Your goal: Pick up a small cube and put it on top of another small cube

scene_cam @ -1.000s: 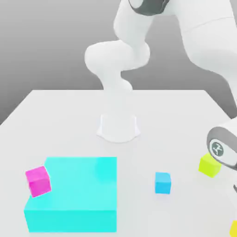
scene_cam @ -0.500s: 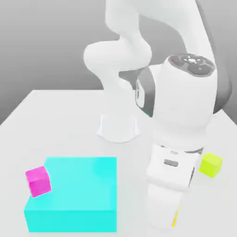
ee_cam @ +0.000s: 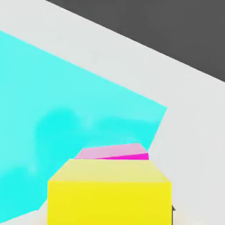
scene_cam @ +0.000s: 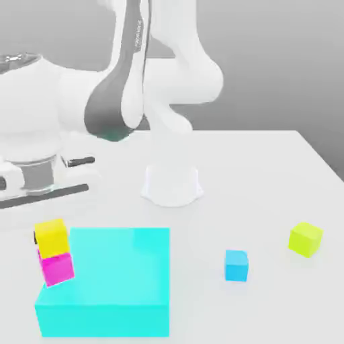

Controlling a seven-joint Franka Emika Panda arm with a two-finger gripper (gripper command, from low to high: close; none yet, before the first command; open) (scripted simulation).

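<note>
Leftmost in the exterior view, the white body of the gripper (scene_cam: 41,195) is seen above the stacked cubes; whether it is released or clenched cannot be told. No cube is seen lifted off the stack.

Just beneath it, the small plain golden-yellow cube (scene_cam: 51,237) is found resting on top of the small plain magenta-pink cube (scene_cam: 57,267), the two touching. A warm yolk tone and flat, unmarked faces are shown by the yellow cube, and its size is matched by that of the pink one below. The pair is slightly tilted and is placed at the left edge of the large flat cyan block (scene_cam: 114,279), against its upper left corner. In the hand view the yellow cube (ee_cam: 109,197) is seen close up, with a strip of the magenta-pink cube (ee_cam: 115,151) showing behind its top edge and the cyan block (ee_cam: 66,110) spread beyond.

Further toward the exterior view's right, the round white base of the arm (scene_cam: 172,185) is set on the pale grey table (scene_cam: 269,175). A small sky-blue cube (scene_cam: 236,265) lies apart on the table, and a small lime yellow-green cube (scene_cam: 306,239) lies further right still.

Four small cubes are counted, one of each colour, along with one big cyan block.
</note>
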